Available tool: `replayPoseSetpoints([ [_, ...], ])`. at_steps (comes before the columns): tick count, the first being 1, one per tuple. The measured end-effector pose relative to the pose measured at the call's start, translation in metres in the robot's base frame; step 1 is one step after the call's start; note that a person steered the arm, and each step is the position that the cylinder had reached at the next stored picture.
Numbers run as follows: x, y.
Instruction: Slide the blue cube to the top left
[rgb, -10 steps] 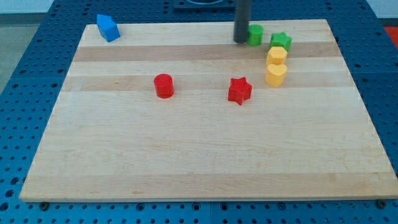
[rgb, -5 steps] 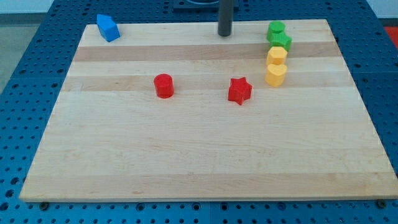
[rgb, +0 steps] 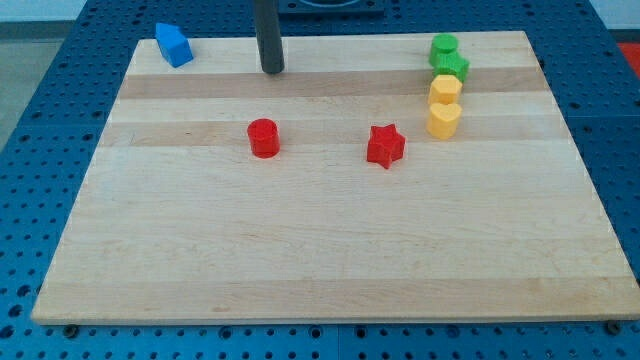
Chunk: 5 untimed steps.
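My tip (rgb: 273, 70) rests on the board (rgb: 320, 250) near its top edge, left of centre; there is no gripper on this arm, only the dark rod, so nothing is clasped or let go, and the tip touches no block; the blue cube (rgb: 173, 44) sits at the board's top left corner, well to the view's left of the tip and slightly higher, with bare wood between them; the red cylinder (rgb: 264, 137) stands below the tip, a little to the view's left, apart from it; the red star (rgb: 385, 146) lies further to the view's right, near the middle of the board's upper half, clear of the cylinder; at the view's top right four blocks form a close column; the green cylinder (rgb: 444, 46) is uppermost, by the top edge; the green star (rgb: 453, 66) is just below it and seems to touch it; the yellow hexagon (rgb: 445, 89) comes next, touching or nearly touching the star; a second yellow block (rgb: 444, 120), rounded with a pointed lower end, its exact shape hard to tell, sits just beneath; the whole column is well apart from the tip; the board lies on a blue perforated table (rgb: 40, 120)
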<state>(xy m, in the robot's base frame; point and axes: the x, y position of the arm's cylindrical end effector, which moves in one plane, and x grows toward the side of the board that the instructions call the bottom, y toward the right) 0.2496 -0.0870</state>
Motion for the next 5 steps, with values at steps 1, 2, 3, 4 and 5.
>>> replayPoseSetpoints([
  [1,-0.02,-0.012],
  [2,-0.024,-0.046],
  [3,-0.025,-0.09],
  [4,-0.025,-0.122],
  [5,-0.025,-0.149],
])
